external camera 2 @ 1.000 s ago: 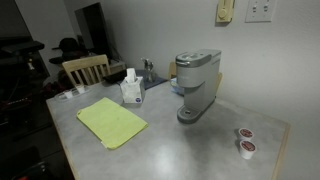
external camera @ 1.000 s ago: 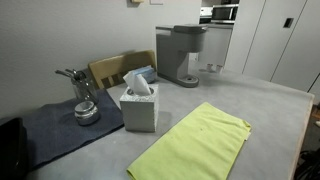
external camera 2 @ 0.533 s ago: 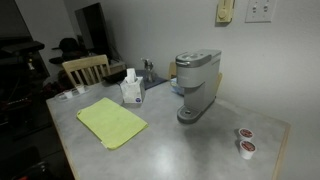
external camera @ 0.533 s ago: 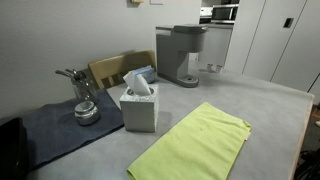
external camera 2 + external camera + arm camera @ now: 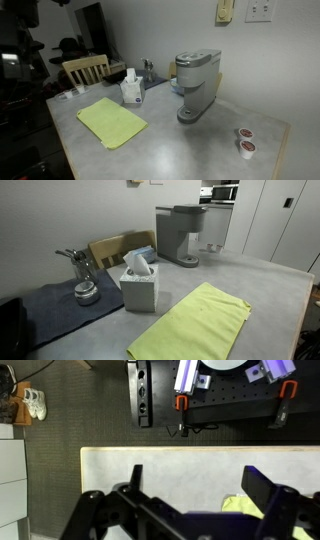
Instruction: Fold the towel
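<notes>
The lime towel lies flat and unfolded on the grey table, in front of the tissue box. It shows in both exterior views. In the wrist view only one corner of the towel shows, between the fingers. My gripper is open and empty, high above the table near its edge. It is clear of the towel. The gripper itself shows in only one of the exterior views, dark at the left edge, with a part of the arm above it.
A white tissue box stands behind the towel. A dark grey-blue mat carries a metal holder. A coffee maker stands mid-table, with two pods near a corner. A wooden chair stands at the table's side.
A dark part of the arm has come into the top left of an exterior view. The towel and the other things have not moved.
</notes>
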Robot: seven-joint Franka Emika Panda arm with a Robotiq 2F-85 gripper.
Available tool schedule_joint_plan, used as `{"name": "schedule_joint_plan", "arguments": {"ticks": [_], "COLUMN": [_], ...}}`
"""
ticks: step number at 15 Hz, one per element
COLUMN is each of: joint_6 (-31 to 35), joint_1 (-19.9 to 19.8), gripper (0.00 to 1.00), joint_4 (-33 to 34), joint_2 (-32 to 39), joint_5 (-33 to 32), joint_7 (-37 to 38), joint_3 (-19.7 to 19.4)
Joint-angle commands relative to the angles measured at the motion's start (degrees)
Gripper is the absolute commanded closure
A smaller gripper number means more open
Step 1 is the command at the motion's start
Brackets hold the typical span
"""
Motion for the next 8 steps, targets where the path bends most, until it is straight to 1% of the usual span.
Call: {"name": "schedule_joint_plan", "arguments": {"ticks": [1, 2, 3, 5, 8], "joint_6": [7.1, 8.9, 6.1, 8.3, 8.5], "joint_1": [-0.2, 0.0, -0.4, -0.6, -0.6], "gripper": [0.0, 0.0, 0.0, 0.0, 0.0], "joint_4": [0.3, 0.7, -0.1, 0.0, 0.2], "joint_2": [7.5, 9.3, 5.3, 8.1, 8.9], "joint_5": [-1.1, 0.1, -0.4, -0.3, -0.3], "joint_7": [-6.8, -9.5, -5.6, -7.9, -8.3], "joint_3": [-4.3, -5.8, -3.3, -4.7, -5.0]}}
